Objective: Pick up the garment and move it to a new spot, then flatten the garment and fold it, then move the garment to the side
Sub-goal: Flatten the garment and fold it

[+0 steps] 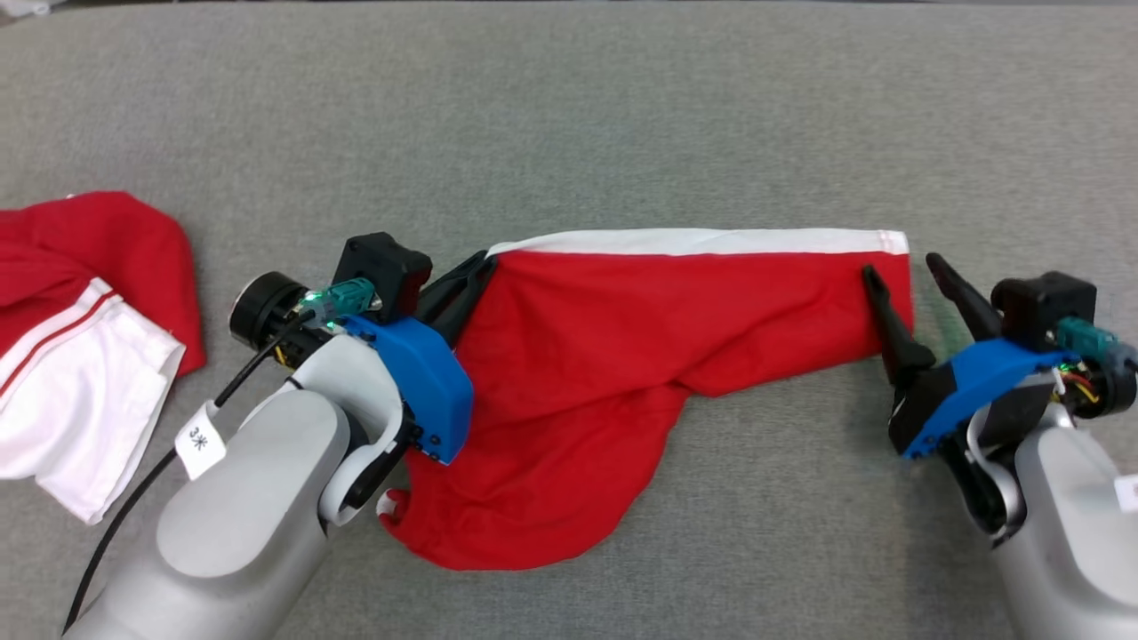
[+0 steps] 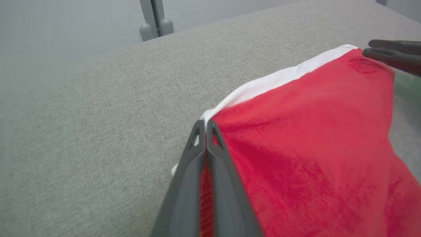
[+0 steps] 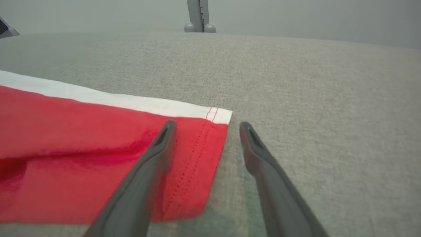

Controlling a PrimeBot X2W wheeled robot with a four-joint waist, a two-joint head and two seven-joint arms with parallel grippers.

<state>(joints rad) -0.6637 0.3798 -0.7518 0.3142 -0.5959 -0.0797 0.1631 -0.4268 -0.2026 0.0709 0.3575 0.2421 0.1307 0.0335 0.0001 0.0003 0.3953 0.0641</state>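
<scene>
- Garment [image 1: 622, 329]: red cloth with a white band along its far edge, lying on the grey table [image 1: 622, 107] just before the robot, between the two arms
- Long axis: left to right across the head view, roughly square to the robot's front; the stitched hem end points right, and the wider, bunched end sags left and towards the robot in a loose lobe
- Left gripper [image 1: 484, 262]: jaws pressed together, pinching the garment's far-left corner just under the white band; red cloth shows between the fingers in the left wrist view
- Right gripper [image 1: 902, 267]: jaws spread, straddling the right hem below the white band; one finger is over the red cloth, the other over bare table just beside the edge; nothing gripped
- Step in hand, as judged: flattening, with one corner taken and the other not yet taken
- Next move calls for: closing the right jaws on the hem corner, then drawing both corners apart to pull the near lobe out smooth
- Second garment [image 1: 80, 338]: red and white, crumpled at the table's left, well apart
</scene>
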